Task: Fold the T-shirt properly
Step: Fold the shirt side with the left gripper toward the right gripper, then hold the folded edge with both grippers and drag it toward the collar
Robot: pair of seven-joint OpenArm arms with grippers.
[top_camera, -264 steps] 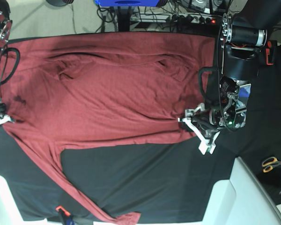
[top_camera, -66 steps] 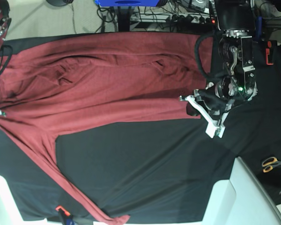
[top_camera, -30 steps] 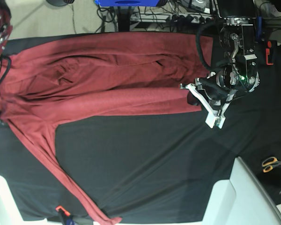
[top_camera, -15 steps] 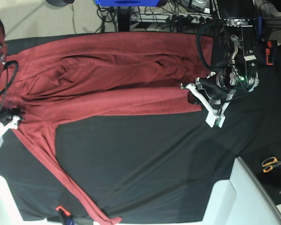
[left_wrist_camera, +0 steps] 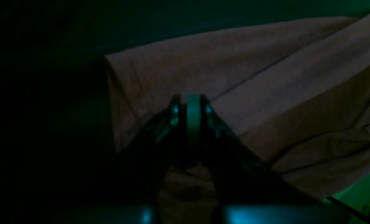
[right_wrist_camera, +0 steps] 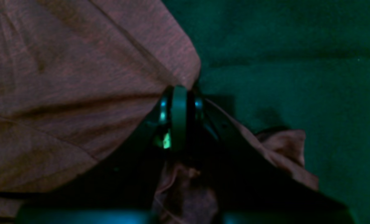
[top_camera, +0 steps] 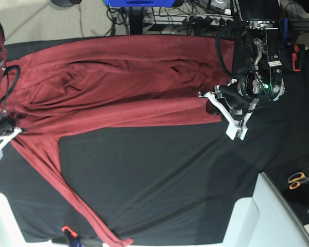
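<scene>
The brick-red T-shirt [top_camera: 118, 87] lies across the far half of the black-covered table, its near part doubled over into a long band. One sleeve [top_camera: 67, 198] trails diagonally to the front edge. My left gripper [top_camera: 213, 106] is at the band's right end, shut on the fabric. In the left wrist view its fingertips [left_wrist_camera: 192, 113] are pressed together over the T-shirt [left_wrist_camera: 265, 81], with cloth bunched under them. My right gripper [top_camera: 4, 136] is at the left edge near the sleeve's root. Its fingers [right_wrist_camera: 178, 109] are shut together on a fold of the T-shirt [right_wrist_camera: 79, 77].
Scissors [top_camera: 300, 179] lie at the right edge, beside a white block [top_camera: 278, 216]. Another white block [top_camera: 0, 221] sits at the front left. An orange-tipped tool [top_camera: 67, 231] lies at the front edge. Cables and a blue object [top_camera: 139, 2] line the far side.
My right gripper has shut on the shirt's left edge; half a second ago its jaws stood apart. The cloth there shifted slightly. The left arm rose and moved toward the far side earlier, then held still.
</scene>
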